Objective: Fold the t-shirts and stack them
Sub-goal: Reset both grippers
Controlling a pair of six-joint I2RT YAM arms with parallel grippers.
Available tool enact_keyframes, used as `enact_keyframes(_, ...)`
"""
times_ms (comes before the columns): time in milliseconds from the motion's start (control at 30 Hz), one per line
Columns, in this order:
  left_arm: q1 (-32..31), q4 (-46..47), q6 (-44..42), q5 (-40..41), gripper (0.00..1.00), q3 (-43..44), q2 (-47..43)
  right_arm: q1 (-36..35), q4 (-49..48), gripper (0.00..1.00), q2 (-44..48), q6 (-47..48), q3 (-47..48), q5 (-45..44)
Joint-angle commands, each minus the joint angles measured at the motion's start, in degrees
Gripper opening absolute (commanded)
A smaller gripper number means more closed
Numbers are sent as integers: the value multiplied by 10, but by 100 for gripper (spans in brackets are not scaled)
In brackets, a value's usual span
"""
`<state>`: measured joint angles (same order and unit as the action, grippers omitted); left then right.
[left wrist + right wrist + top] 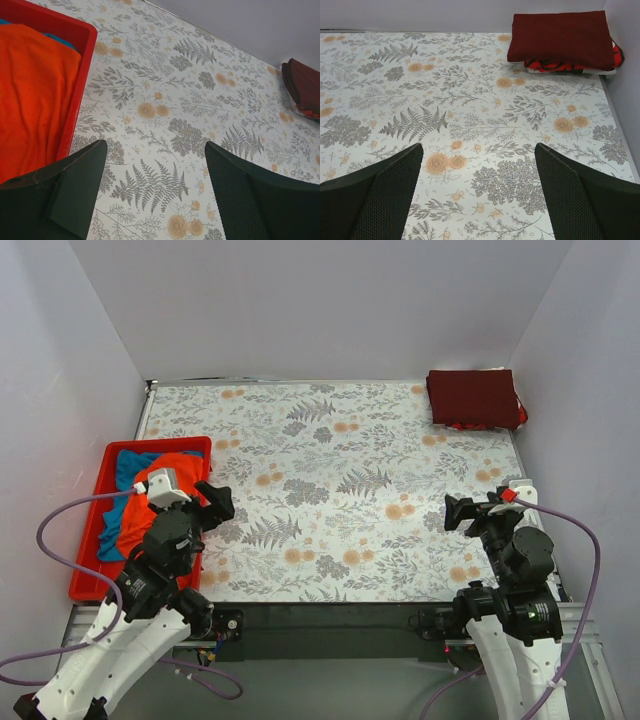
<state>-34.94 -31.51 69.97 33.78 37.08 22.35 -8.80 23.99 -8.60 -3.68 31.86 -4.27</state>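
Your left gripper [155, 150] hangs open and empty just beside the red bin [88, 578]. The orange shirt [127, 523] inside looks soft and limp; pinch a raised fold.

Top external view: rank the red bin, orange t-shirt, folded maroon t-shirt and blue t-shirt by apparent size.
1. red bin
2. orange t-shirt and maroon t-shirt: about alike, not ranked; the left arm hides part of the orange one.
3. blue t-shirt: only a broad band shows.
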Motion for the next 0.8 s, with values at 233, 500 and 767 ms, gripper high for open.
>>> enact_keyframes(233,0,2,5,24,80,-10,21,-21,-32,98,9,-17,-3,12)
enact_keyframes(500,1,4,6,22,80,-10,36,-21,-31,98,-4,-17,-3,16)
enact_keyframes(767,7,9,1,21,81,-8,53,-27,-30,98,-18,-17,-1,23)
